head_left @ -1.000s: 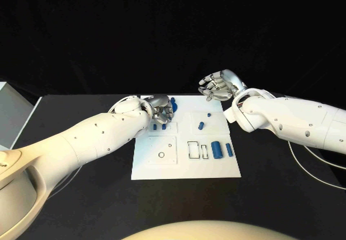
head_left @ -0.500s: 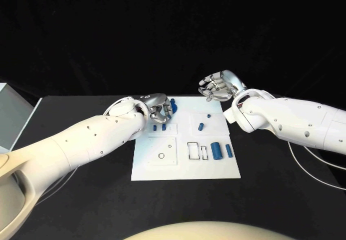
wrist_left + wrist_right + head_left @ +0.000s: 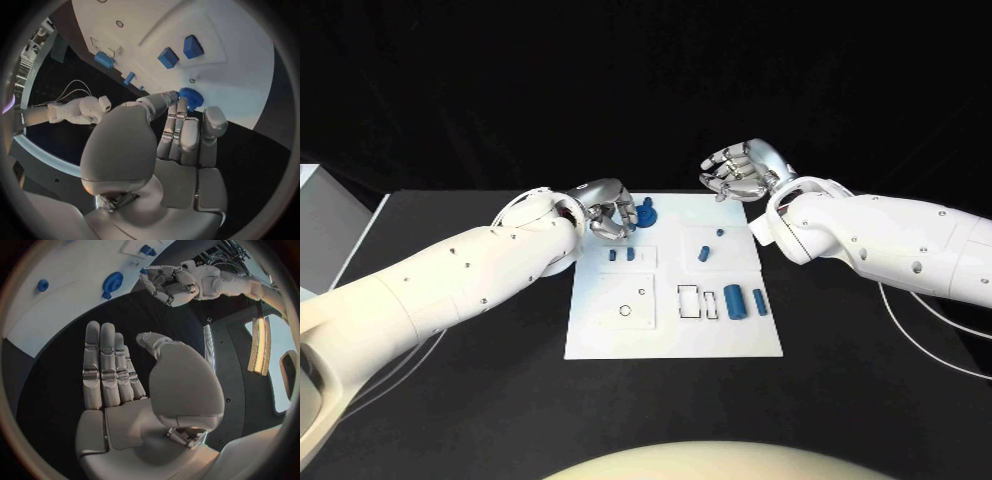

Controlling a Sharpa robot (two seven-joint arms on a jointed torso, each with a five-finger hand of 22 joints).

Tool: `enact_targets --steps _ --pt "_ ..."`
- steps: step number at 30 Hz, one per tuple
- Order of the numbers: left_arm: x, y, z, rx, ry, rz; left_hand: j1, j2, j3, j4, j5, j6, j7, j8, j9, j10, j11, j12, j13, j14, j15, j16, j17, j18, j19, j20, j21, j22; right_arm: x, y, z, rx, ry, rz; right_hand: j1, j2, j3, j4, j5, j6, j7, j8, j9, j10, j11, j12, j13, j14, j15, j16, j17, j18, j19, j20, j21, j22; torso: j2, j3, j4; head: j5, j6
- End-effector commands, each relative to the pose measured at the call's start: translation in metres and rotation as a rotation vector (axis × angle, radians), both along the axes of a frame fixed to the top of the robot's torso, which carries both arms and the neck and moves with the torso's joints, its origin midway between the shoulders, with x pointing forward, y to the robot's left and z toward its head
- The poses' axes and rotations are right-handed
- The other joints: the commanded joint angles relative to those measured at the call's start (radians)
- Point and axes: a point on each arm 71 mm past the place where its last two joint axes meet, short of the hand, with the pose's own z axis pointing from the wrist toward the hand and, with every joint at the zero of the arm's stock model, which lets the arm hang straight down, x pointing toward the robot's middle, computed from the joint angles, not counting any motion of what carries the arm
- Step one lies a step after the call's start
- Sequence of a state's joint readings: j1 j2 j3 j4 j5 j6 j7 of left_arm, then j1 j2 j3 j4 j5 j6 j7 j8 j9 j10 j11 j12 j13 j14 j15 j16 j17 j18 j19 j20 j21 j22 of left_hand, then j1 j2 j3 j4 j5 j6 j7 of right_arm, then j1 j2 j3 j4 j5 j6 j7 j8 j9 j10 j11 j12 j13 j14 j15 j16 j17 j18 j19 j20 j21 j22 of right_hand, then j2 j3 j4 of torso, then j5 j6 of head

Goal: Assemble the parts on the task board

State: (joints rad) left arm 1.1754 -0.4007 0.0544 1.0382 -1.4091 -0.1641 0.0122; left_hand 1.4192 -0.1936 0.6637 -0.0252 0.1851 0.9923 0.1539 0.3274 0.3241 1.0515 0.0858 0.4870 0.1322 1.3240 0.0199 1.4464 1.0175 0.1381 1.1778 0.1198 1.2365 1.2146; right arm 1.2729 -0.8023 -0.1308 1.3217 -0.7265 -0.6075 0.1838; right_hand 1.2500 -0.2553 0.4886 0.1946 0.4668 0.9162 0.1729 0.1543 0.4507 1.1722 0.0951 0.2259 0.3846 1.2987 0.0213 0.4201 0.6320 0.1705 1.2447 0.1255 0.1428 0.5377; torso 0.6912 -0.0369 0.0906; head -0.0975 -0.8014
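Observation:
The white task board (image 3: 672,335) lies in the middle of the black table. A blue gear-like part (image 3: 643,213) (image 3: 191,97) (image 3: 112,283) stands at the board's far left corner. My left hand (image 3: 606,208) (image 3: 181,135) is to the left of it, thumb and fingertips holding a small blue piece. Two small blue blocks (image 3: 620,255) (image 3: 180,52) sit just nearer. Two blue cylinders (image 3: 744,300) lie at the right, and small blue pieces (image 3: 705,250) lie at mid-board. My right hand (image 3: 740,170) (image 3: 119,385) hovers beyond the board's far right corner, fingers straight, holding nothing.
Rectangular slots (image 3: 697,302) and a round hole (image 3: 627,309) mark the board's near half. A white box (image 3: 315,215) stands at the table's left edge. The right arm's cable (image 3: 920,320) trails over the table on the right.
My left hand has drawn back from above the board's left blocks toward the far left, uncovering more of the gear. The right hand has barely moved.

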Motion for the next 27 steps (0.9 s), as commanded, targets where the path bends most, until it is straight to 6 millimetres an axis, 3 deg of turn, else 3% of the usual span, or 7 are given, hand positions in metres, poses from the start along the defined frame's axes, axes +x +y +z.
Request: enact_targets --steps 1,14,27 --pt "0.0010 0.0033 -0.0042 0.032 0.050 0.008 -0.009 0.001 -0.006 0.002 0.000 0.006 0.000 -0.004 0.001 0.008 0.001 -0.006 0.000 0.005 0.001 0.003 0.001 -0.019 0.002 0.000 0.002 -0.001 -0.0004 0.0011 0.0004 -0.001 -0.005 0.019 -0.008 -0.001 -0.003 -0.006 0.000 0.005 0.002 -0.005 0.001 0.006 -0.001 -0.006 -0.004 0.003 0.001 -0.009 0.002 0.011 0.007 0.000 -0.005 -0.003 0.000 -0.0003 0.0010 0.002 -0.001" --pt "0.0059 0.0103 -0.0088 0.081 0.058 0.045 -0.018 -0.001 -0.011 0.004 -0.001 0.007 -0.001 -0.007 0.002 0.011 0.000 -0.015 -0.001 0.002 0.001 0.002 -0.006 -0.018 -0.001 0.001 -0.001 -0.004 -0.0009 0.0012 0.0020 0.003 -0.026 0.015 -0.007 -0.001 -0.002 -0.009 0.002 0.007 0.003 -0.006 0.001 0.006 0.001 -0.013 -0.012 -0.001 0.003 -0.019 0.003 0.011 0.005 0.002 -0.012 -0.012 0.003 0.0001 -0.0033 0.009 -0.003" --pt "0.0072 0.0056 -0.0097 0.082 0.054 0.046 -0.018 0.000 -0.011 0.004 -0.001 0.007 -0.002 -0.008 0.003 0.012 0.000 -0.016 -0.001 0.002 0.001 0.002 -0.007 -0.018 0.001 0.001 0.001 -0.002 -0.0012 0.0015 0.0024 0.006 -0.031 0.013 -0.006 -0.001 -0.002 -0.010 0.002 0.007 0.003 -0.006 0.002 0.007 0.001 -0.013 -0.013 0.000 0.003 -0.020 0.003 0.011 0.005 0.002 -0.012 -0.013 0.003 0.0002 -0.0029 0.009 -0.008"
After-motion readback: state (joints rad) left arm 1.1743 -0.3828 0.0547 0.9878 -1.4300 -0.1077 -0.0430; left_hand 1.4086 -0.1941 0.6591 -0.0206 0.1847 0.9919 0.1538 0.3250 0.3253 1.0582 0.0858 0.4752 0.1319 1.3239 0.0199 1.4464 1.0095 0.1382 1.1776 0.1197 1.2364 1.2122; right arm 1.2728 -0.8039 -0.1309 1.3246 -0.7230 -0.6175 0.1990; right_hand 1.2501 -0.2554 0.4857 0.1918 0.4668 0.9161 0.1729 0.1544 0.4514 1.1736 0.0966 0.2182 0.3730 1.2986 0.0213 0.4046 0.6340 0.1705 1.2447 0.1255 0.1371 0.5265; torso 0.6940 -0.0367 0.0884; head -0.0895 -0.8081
